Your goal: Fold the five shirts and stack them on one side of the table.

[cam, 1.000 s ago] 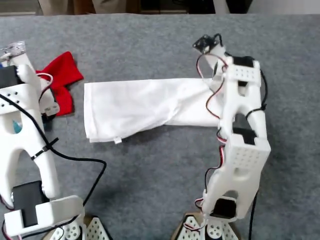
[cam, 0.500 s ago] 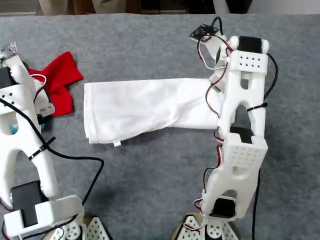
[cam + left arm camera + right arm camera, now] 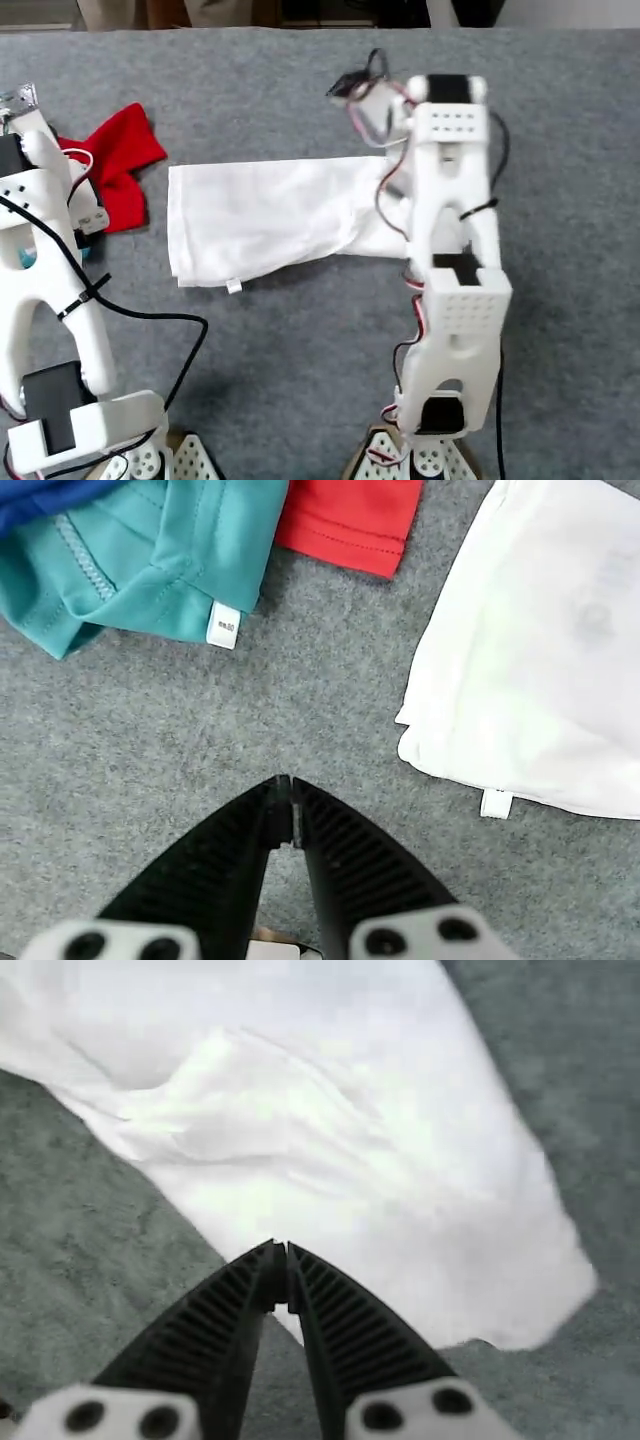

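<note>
A white shirt (image 3: 270,215), folded into a long band, lies across the middle of the table. My right arm (image 3: 450,190) stands over its right end. In the right wrist view my right gripper (image 3: 281,1252) is shut, its tips just above the white shirt (image 3: 330,1130) near its edge, with no cloth visibly pinched. My left gripper (image 3: 291,788) is shut and empty over bare grey cloth. Past it lie a teal shirt (image 3: 140,560), a red shirt (image 3: 350,515) and a blue one (image 3: 40,492). The white shirt's (image 3: 540,650) left end lies beside it.
The red shirt (image 3: 120,155) lies at the table's left side, partly under my left arm (image 3: 45,230). Grey table cloth (image 3: 300,360) stretches bare in front of the white shirt and at the far right. Black cables trail from both arms.
My right arm has swung left, its wrist now farther over the white shirt's right end. The left arm shifted slightly a second ago, then stayed still. The shirt has not moved.
</note>
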`<control>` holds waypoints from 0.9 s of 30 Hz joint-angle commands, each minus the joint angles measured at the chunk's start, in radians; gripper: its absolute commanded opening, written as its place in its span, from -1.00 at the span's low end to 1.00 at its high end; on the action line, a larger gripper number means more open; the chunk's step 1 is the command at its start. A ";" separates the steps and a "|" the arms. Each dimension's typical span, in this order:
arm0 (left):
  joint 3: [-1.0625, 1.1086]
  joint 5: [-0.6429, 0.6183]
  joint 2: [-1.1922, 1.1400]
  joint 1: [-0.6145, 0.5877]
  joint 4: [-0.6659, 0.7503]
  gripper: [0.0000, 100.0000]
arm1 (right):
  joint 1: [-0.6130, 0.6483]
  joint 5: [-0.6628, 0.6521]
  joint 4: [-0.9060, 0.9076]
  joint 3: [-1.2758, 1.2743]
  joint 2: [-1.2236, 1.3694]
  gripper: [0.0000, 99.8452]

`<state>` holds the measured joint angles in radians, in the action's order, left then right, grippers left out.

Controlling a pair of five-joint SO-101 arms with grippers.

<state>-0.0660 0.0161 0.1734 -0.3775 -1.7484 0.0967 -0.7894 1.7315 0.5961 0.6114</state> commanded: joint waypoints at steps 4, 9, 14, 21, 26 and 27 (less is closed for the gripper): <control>-0.014 0.005 0.045 -0.006 -0.009 -0.96 | 0.044 0.083 -0.244 -0.321 -0.122 -1.00; -0.011 0.005 0.045 0.000 0.009 -0.96 | 0.145 0.186 -0.532 -0.489 -0.134 -1.00; -0.014 0.006 0.045 -0.009 0.020 -0.96 | 0.223 0.201 -0.566 -0.529 -0.136 -1.00; -0.014 0.008 0.045 -0.003 0.020 -0.96 | 0.116 0.186 -0.456 -0.432 -0.142 -1.00; -0.014 0.008 0.045 0.002 0.021 -0.96 | 0.085 0.167 -0.345 -0.271 -0.142 -1.00; -0.014 0.008 0.045 0.009 0.028 -0.96 | 0.088 0.167 -0.334 -0.240 -0.142 -1.00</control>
<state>-0.0660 0.0176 0.1734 -0.3775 -1.7361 0.1995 -0.6130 1.3571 0.2401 0.5255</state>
